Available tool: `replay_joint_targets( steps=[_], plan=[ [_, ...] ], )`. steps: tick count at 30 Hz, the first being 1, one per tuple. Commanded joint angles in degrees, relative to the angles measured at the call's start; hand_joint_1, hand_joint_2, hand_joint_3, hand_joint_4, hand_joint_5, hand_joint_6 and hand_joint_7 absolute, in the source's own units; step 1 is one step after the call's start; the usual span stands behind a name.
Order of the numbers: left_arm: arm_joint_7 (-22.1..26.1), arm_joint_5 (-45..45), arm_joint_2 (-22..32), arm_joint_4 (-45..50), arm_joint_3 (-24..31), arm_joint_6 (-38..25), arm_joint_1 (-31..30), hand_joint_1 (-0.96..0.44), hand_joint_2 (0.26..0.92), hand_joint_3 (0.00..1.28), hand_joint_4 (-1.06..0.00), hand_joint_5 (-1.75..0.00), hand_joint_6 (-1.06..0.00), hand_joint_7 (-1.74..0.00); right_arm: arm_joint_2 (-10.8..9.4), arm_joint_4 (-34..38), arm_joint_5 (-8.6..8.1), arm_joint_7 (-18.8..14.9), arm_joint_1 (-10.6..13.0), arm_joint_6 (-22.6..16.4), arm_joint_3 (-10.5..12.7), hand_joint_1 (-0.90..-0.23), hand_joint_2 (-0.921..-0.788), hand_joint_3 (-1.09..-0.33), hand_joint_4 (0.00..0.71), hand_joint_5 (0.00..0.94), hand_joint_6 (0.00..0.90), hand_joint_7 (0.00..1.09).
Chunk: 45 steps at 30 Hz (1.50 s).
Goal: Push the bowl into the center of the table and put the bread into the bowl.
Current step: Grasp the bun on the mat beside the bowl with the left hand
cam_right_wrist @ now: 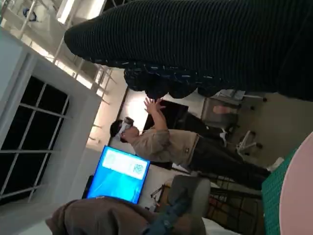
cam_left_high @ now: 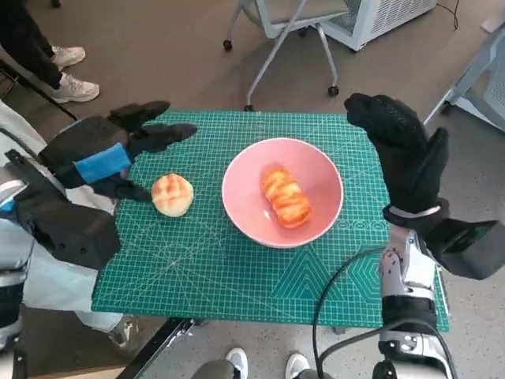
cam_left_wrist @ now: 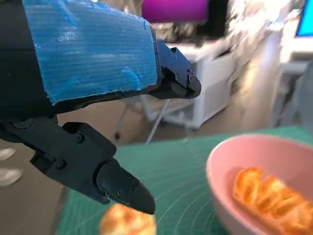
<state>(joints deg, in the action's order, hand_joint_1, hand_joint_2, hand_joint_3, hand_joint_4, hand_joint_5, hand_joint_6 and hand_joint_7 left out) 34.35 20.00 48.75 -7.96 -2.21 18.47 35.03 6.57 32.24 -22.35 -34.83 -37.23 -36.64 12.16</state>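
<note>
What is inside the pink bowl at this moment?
One long orange glazed bread lies inside the pink bowl. The bowl bottom under it is covered. The round bun remains outside.

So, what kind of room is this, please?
Probably an office or a lab, not a home. A rolling chair stands behind the table with its green cutting mat, a lit blue screen glows in the right wrist view, and a person stands nearby.

Green cutting mat (cam_left_high: 237, 276), wheeled chair (cam_left_high: 288, 31)
</note>
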Motion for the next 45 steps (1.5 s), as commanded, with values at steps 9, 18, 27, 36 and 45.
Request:
replay_joint_targets(
  steps=[9,18,27,36,45],
  plan=[
    [0.9,1.3,-1.4,-3.1,-2.7,-7.5,1.0,0.17,0.684,0.01,-0.14,0.00,-0.29,0.00,0.6,1.5,-0.12,-1.4,0.0,0.2,0.0,-0.669,-0.921,-0.713,0.171,0.000,0.069,0.49],
    [-0.5,4.1,-3.2,-8.7,-5.7,-7.8,3.1,0.20,0.692,0.01,-0.15,0.00,-0.32,-0.01,1.2,1.4,-0.36,-2.2,0.1,0.4,0.3,-0.668,-0.921,-0.719,0.172,0.000,0.062,0.50],
    [-1.2,6.5,-5.3,-18.2,-9.6,-5.8,7.1,0.18,0.696,0.01,-0.14,0.00,-0.32,-0.01,1.6,1.4,-0.69,-2.5,0.3,0.5,0.5,-0.666,-0.921,-0.717,0.173,0.001,0.061,0.50],
    [-2.8,8.5,-7.8,-28.6,-13.3,-3.1,11.4,0.13,0.697,0.01,-0.14,0.00,-0.32,0.00,1.7,0.7,-0.51,-2.0,0.6,0.9,0.5,-0.662,-0.921,-0.716,0.174,0.001,0.060,0.51],
    [-4.7,10.8,-9.6,-36.9,-16.0,-2.7,14.9,0.12,0.704,0.02,-0.14,0.00,-0.31,0.00,1.6,0.1,-0.40,-1.6,1.1,1.1,0.5,-0.660,-0.921,-0.715,0.175,0.001,0.060,0.51]
  ],
)
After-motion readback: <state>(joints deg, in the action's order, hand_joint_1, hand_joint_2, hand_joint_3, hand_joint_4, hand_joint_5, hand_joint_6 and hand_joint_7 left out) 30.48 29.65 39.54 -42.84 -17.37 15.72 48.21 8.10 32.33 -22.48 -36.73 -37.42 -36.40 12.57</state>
